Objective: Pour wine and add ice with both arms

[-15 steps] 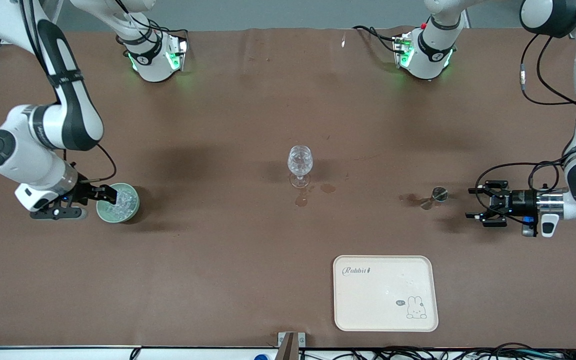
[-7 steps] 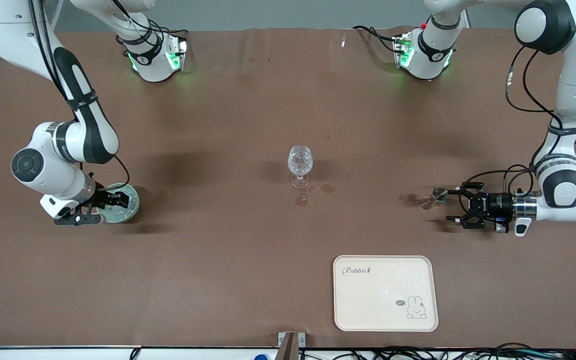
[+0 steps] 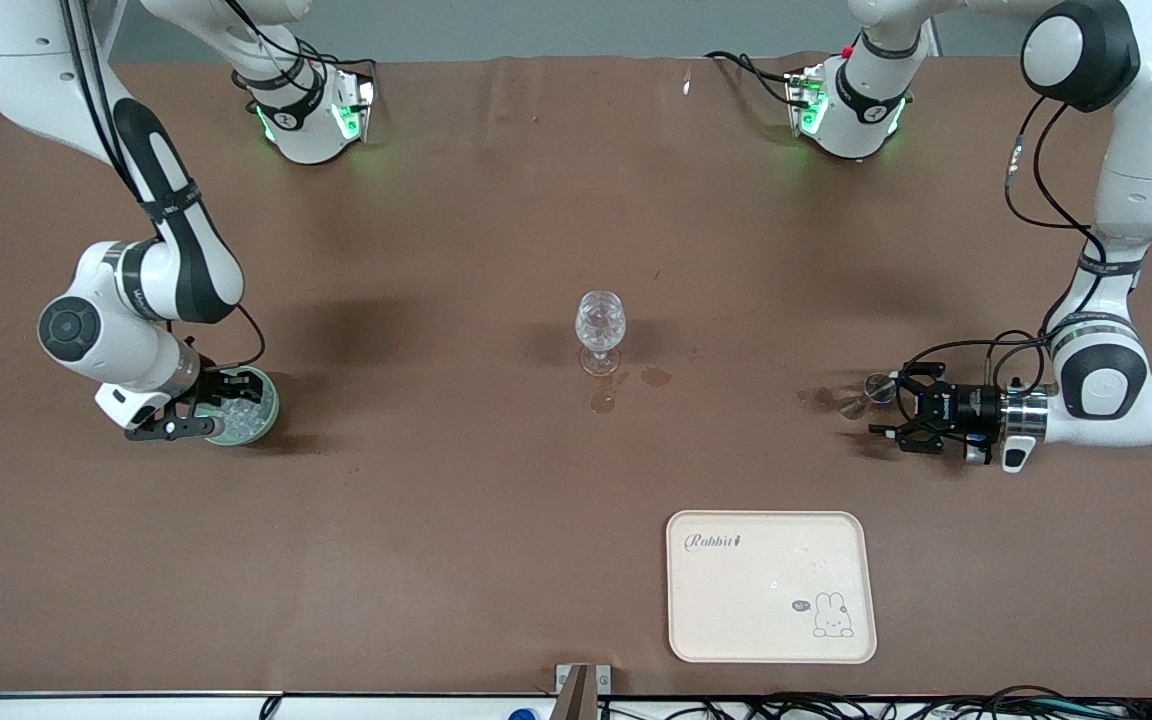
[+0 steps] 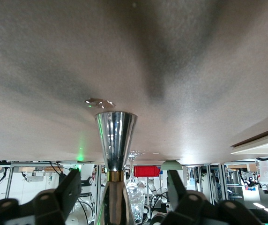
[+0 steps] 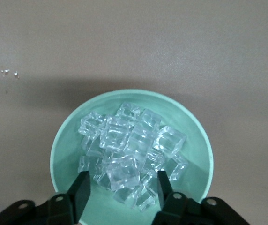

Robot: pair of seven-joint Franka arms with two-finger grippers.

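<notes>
A silvery hourglass jigger (image 3: pixel 874 386) stands toward the left arm's end of the table; no wine shows in it. My left gripper (image 3: pixel 887 404) is open and low, with a finger on each side of the jigger (image 4: pixel 115 143) and not touching it. A pale green bowl (image 3: pixel 271 407) holding a heap of clear ice (image 3: pixel 247 411) sits toward the right arm's end. My right gripper (image 3: pixel 224 404) is open just above the ice (image 5: pixel 133 150), its fingertips (image 5: pixel 81 186) over the cubes inside the bowl (image 5: pixel 66 145). An empty-looking stemmed wine glass (image 3: pixel 600 325) stands mid-table.
A cream rabbit-print tray (image 3: pixel 771 640) lies nearer the front camera than the glass and jigger. Dark wet stains (image 3: pixel 603 402) mark the cloth by the glass foot and beside the jigger (image 3: pixel 816 397). The wine glass also shows in the left wrist view (image 4: pixel 135 197).
My left gripper has moved along the table to the jigger until its fingers straddle it. My right gripper has come down over the ice in the bowl.
</notes>
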